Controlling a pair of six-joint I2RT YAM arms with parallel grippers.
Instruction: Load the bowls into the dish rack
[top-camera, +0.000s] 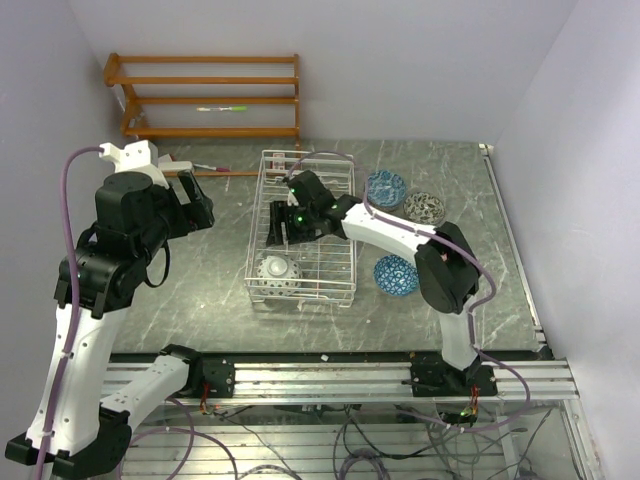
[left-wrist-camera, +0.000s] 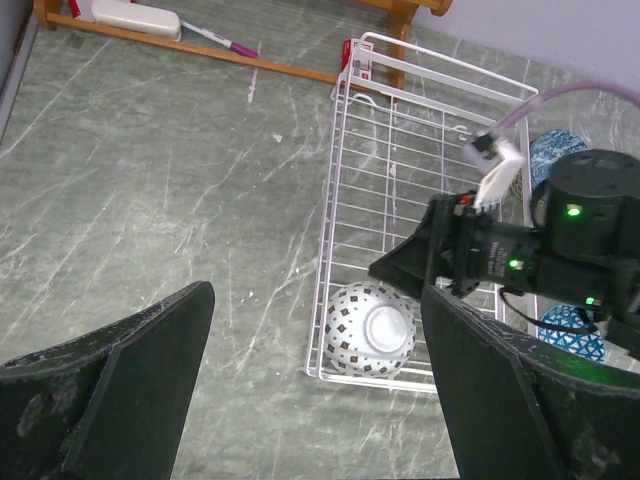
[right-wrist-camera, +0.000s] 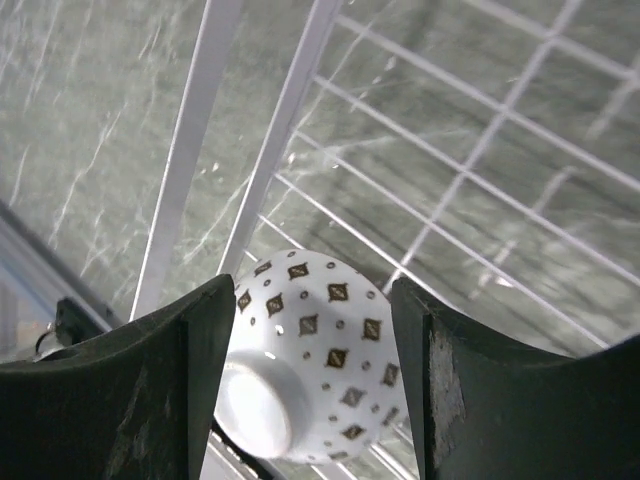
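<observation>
On the counter (top-camera: 200, 290), the dish rack (left-wrist-camera: 400, 170) is seen with one overturned bowl (top-camera: 278, 268) at its near end. Just above it the right hand (right-wrist-camera: 310, 300) is held partly open and empty; the left hand (left-wrist-camera: 315, 300), also open and empty, is raised well aside. Three bowls (top-camera: 396, 275) are seen outside the rack. The wires could be snagged, and the rack dragged, if the right hand is drawn away low.

The dish rack (top-camera: 330, 265) is sitting at the frame's centre on the table (top-camera: 200, 290), with an upturned bowl (top-camera: 279, 269) lying in its lower-left corner. Right of it, an upper bowl (top-camera: 385, 187), a middle bowl (top-camera: 424, 208) and a lower bowl (top-camera: 396, 275) are resting apart. A shelf (top-camera: 205, 95) is standing upper left.
</observation>
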